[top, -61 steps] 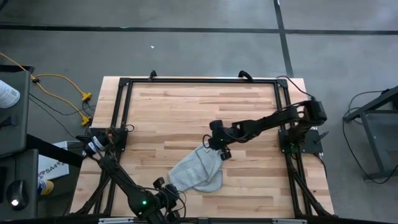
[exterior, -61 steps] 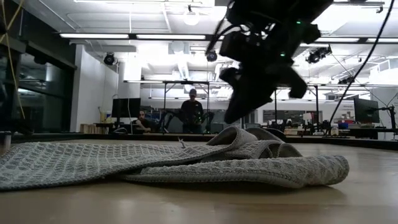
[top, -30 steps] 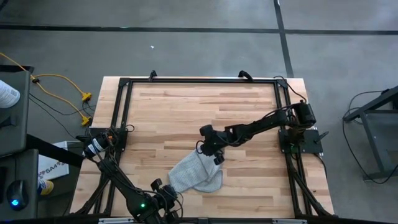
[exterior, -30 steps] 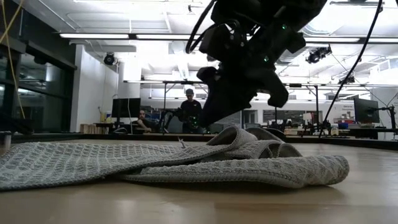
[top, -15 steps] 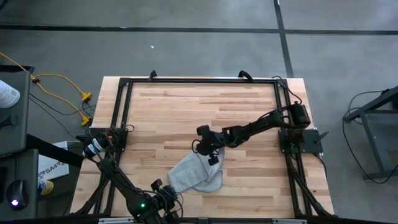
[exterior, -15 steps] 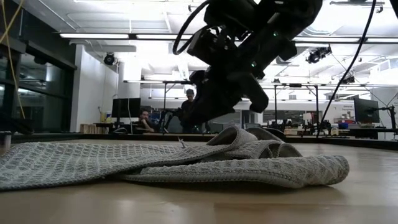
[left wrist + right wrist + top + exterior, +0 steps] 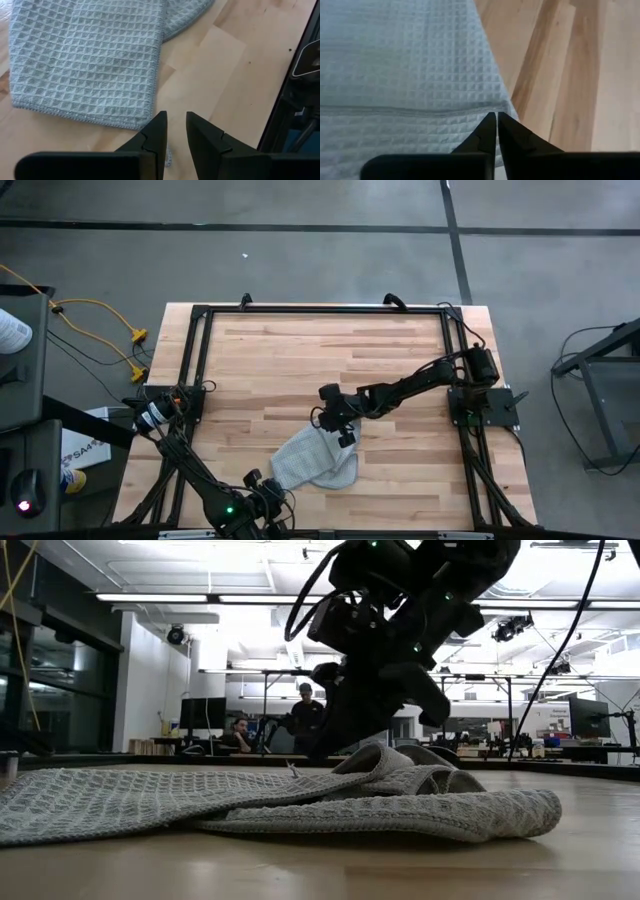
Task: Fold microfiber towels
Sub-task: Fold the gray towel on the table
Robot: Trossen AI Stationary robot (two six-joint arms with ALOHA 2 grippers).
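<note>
The light grey microfiber towel (image 7: 315,460) lies crumpled on the wooden table near its front edge. Its left part is spread flat and its right part is folded over in a hump (image 7: 420,790). My right gripper (image 7: 324,423) is shut, and its tips (image 7: 496,120) hover at the hem by the towel's far corner (image 7: 500,107). My left gripper (image 7: 175,125) is at the towel's near corner (image 7: 150,125), its fingers a narrow gap apart. My left gripper has nothing between its two fingers, by the towel's near corner. The fingers slant down from the table's near side. The towel lies on the table. My right gripper's tips are close over the hem, but I cannot tell whether they touch it.
A black frame (image 7: 200,360) runs round the tabletop. Bare wood (image 7: 320,350) lies on the far half. Yellow cables (image 7: 110,330) lie off the table's left. People (image 7: 305,720) stand in the room beyond.
My right gripper has gone toward the table's left edge and sunk toward the towel's far corner. The towel lies as it did.
</note>
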